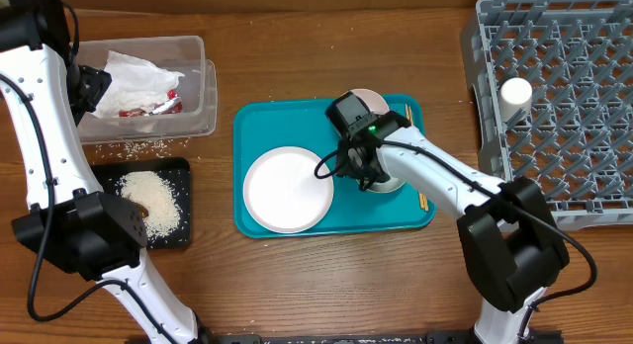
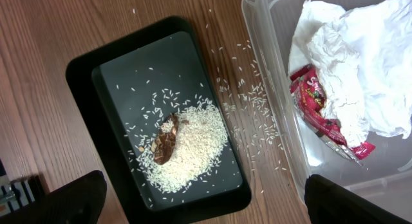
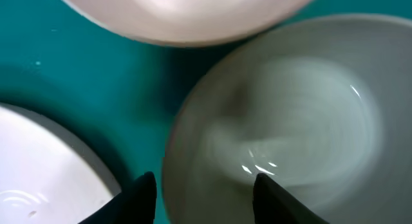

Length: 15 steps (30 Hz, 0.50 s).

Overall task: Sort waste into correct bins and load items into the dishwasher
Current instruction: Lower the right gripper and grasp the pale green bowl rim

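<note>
Wooden table (image 1: pixel 326 275) bearing a teal tray (image 1: pixel 247 127): on the tray lie a white plate (image 1: pixel 287 189), a bowl (image 1: pixel 371 99), chopsticks (image 1: pixel 423 198) and a grey dish (image 3: pixel 290 121), its rim between the half-open jaws of the right gripper (image 3: pixel 206 192). Left of the teal tray, the left gripper (image 2: pixel 206 192) hangs wide and empty over a clear tub (image 1: pixel 203 87) holding a napkin (image 1: pixel 138 72) and red packet (image 1: pixel 158 107), and a black tray (image 1: pixel 178 171) of rice (image 1: pixel 153 198). Right of it, a cup (image 1: pixel 515 92) stands in the rack (image 1: pixel 574 107).
</note>
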Motion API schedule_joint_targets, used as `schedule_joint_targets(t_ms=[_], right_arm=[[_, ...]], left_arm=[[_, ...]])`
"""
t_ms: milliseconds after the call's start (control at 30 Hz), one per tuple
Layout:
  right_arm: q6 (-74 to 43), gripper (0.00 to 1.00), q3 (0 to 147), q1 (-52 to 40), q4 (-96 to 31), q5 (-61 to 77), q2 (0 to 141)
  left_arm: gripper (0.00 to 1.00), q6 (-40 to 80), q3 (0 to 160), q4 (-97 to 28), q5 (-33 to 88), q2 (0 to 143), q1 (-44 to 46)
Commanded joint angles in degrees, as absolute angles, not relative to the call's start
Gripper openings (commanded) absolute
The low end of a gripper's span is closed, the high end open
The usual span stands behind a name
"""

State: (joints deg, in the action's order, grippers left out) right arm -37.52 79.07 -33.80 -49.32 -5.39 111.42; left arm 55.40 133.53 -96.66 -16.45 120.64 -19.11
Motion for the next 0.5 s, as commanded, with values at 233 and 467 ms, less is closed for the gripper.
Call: schedule_joint_targets(t_ms=[233,467], right_arm=[[-40.29,0.34,78.04,-35.24,-49.93,-5.61,111.70],[-40.45,0.34,76.97,-36.82,-50.63,-7.81,112.01]], left_arm=[[1.00,56.16,133.51,-96.82,-16.86,119.52,-18.72],[1.00,56.16,133.51,-96.82,-16.86,119.52,-18.72]])
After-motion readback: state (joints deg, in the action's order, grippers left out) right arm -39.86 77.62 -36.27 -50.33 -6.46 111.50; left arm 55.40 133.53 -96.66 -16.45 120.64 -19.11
